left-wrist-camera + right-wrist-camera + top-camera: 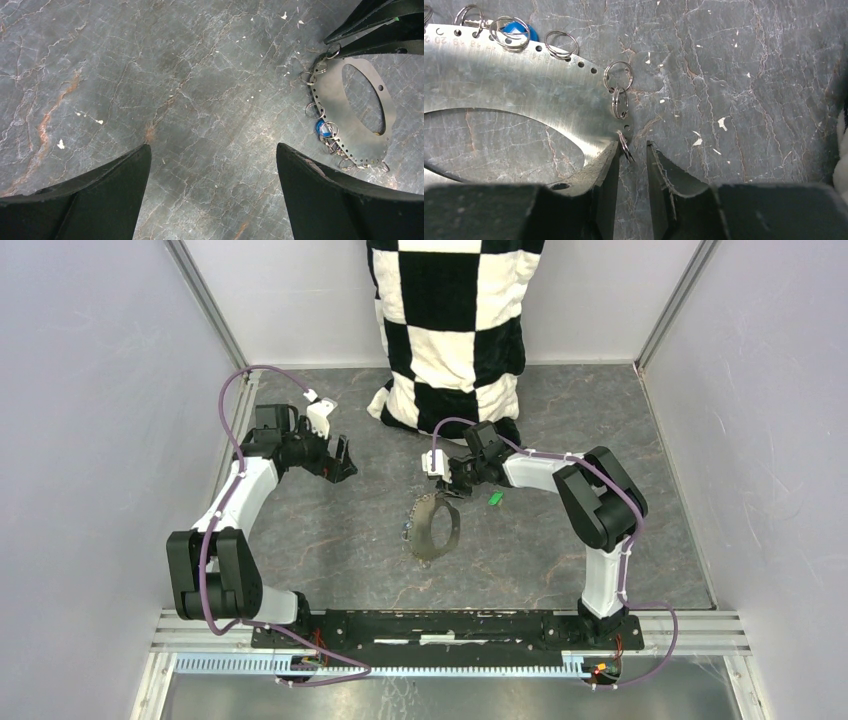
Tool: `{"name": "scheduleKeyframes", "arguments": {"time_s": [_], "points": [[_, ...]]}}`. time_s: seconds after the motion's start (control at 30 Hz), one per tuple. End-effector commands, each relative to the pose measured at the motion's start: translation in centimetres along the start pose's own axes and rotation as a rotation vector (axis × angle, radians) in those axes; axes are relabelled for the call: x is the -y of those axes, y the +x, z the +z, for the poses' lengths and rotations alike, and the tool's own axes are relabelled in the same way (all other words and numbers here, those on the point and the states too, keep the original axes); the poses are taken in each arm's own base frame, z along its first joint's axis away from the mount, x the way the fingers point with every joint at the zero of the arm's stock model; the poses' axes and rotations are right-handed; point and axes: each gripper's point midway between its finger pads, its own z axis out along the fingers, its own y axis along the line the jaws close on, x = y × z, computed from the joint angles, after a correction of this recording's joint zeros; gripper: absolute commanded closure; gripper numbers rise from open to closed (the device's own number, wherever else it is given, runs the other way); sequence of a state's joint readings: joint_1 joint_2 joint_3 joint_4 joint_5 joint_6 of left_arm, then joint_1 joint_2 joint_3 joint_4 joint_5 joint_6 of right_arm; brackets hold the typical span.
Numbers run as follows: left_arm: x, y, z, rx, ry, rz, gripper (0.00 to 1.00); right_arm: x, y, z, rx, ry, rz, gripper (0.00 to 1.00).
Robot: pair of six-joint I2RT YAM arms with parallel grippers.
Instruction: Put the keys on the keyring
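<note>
Right gripper (633, 145): jaws drawn close but not pressed together. A slit of worktop showed between them, and no firm pinch could be seen.
Ring in the gap (625, 146): thin silver split ring, standing edge-on. It touched the inner face of the jaw that lay over the plate and stood apart from the other jaw.
Keyring (524, 95): flat grey metal loop with an oval opening, lying flat on the worktop. Its rim ran under one right jaw and its body stretched away to that jaw's side. Its long axis was judged to run from the right jaws back toward the arm bases.
Further rings (618, 75): a linked pair just ahead of the right jaws, with others strung along the hole row beyond.
Blue key (516, 31): at the plate's far rim beneath a ring, well ahead of the right jaws. Whether it was threaded could not be told.
Markings: small stamped numerals beside the holes, one seeming to read 20 and the rest illegible. No brand was seen.
Green key (494, 498): loose on the worktop, just beside the right jaws on the side away from the keyring.
Yellow key: not found in any view.
Left gripper (212, 150): jaws spread wide with nothing between them. The keyring lay ahead and off to one side, well apart.
Nearer arm: the right, by judgement.
Worktop (330, 540): grey, veined, stone-look surface.
Checkered cloth (450, 330): black and white, beyond both sets of jaws at the back wall.
</note>
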State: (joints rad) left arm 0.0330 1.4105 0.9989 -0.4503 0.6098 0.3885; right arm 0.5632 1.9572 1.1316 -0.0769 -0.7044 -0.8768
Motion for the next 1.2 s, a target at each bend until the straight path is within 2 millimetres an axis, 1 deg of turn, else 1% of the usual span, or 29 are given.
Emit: {"name": "scheduleKeyframes", "arguments": {"time_s": [0.0,0.1,0.2,0.3,0.37,0.4,0.47,0.53,0.6,0.7,0.77,0.83,0.9,0.97,1.03,1.17], "points": [[-0.4,-2.4,-1.3,0.051,-0.034,0.070,0.00,0.0,-0.8,0.2,0.017,-0.003,-0.021,0.72],[-0.4,-2.4,-1.3,0.052,-0.034,0.067,0.00,0.3,-1.0,0.0,0.024,0.023,-0.027,0.83],[-0.3,-2.4,-1.4,0.054,-0.033,0.068,0.00,0.5,-1.5,-0.3,0.034,0.043,-0.028,0.99],[0.4,-2.7,-1.7,0.055,-0.007,0.078,0.00,1.1,-3.3,-1.2,0.078,0.084,-0.039,0.99],[1.0,-3.4,-2.2,0.060,0.018,0.098,0.00,1.1,-4.9,-2.1,0.114,0.114,-0.031,0.99],[1.5,-3.6,-2.5,0.063,0.035,0.111,0.00,1.2,-6.0,-2.7,0.135,0.133,-0.035,0.99],[3.0,-4.2,-3.3,0.072,0.091,0.145,0.00,1.3,-7.9,-3.8,0.155,0.179,-0.011,0.99],[4.6,-4.9,-4.4,0.095,0.137,0.193,0.00,0.8,-9.8,-4.7,0.159,0.208,-0.008,0.99],[7.4,-5.6,-5.3,0.116,0.214,0.272,0.00,0.1,-11.7,-5.1,0.157,0.232,0.014,0.99],[10.7,-5.5,-7.1,0.120,0.301,0.385,0.00,-0.9,-14.4,-5.8,0.151,0.255,0.051,0.99],[12.8,-5.4,-8.2,0.109,0.345,0.446,0.00,-1.7,-16.5,-6.4,0.185,0.266,0.087,0.99],[15.0,-5.2,-9.4,0.113,0.398,0.502,0.00,-2.6,-18.5,-7.2,0.223,0.267,0.093,0.99],[16.7,-5.4,-10.1,0.141,0.436,0.538,0.01,-3.4,-20.9,-8.1,0.269,0.269,0.073,0.99],[18.2,-5.6,-10.9,0.172,0.473,0.574,0.02,-4.0,-23.2,-9.3,0.319,0.275,0.053,0.99],[19.4,-5.6,-11.6,0.202,0.502,0.604,0.04,-4.7,-25.1,-10.4,0.362,0.272,0.038,1.00],[20.7,-5.4,-12.7,0.263,0.515,0.693,0.09,-6.4,-27.9,-11.8,0.448,0.258,0.041,0.99]]}}
